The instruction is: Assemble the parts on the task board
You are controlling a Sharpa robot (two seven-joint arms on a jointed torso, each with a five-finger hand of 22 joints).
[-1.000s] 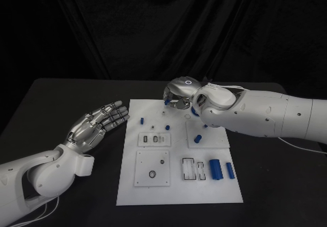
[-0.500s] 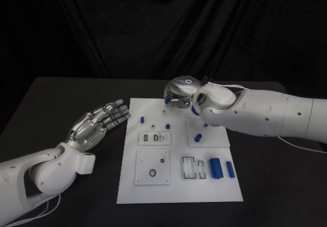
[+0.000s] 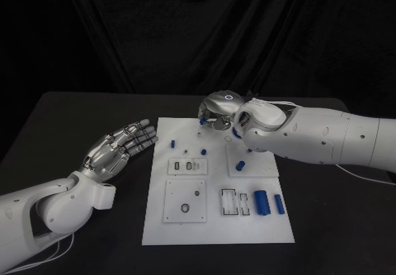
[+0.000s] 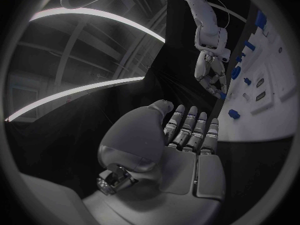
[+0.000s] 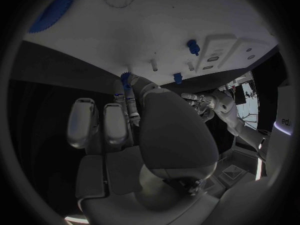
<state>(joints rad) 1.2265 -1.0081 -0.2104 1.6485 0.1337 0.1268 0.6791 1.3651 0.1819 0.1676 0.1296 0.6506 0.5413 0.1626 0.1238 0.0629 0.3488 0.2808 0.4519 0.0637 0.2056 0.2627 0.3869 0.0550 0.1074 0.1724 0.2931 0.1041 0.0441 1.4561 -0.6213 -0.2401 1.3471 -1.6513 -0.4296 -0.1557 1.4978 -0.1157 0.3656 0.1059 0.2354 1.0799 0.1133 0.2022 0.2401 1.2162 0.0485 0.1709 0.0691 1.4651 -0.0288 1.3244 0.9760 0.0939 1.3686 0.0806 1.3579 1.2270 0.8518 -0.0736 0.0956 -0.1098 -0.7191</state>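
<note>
right hand (image 3: 218, 114) over board's (image 3: 213, 229) far edge, near end open

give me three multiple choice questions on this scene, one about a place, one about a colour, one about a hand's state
1. Where is the right hand?
A. over the far edge of the task board
B. over the board's near edge
C. off the table to the left

2. What colour are the two cylinders lying at the board's near right?
A. red
B. blue
C. green

3. How is the left hand?
A. gripping a cylinder
B. pressed flat on the board
C. open, fingers apart, holding nothing, beside the board

Answers:
1 A, the head view shows it at the board's far edge.
2 B, both are plainly blue against the white plate.
3 C, its fingers are stretched out and spread over the black table, left of the board.
</note>
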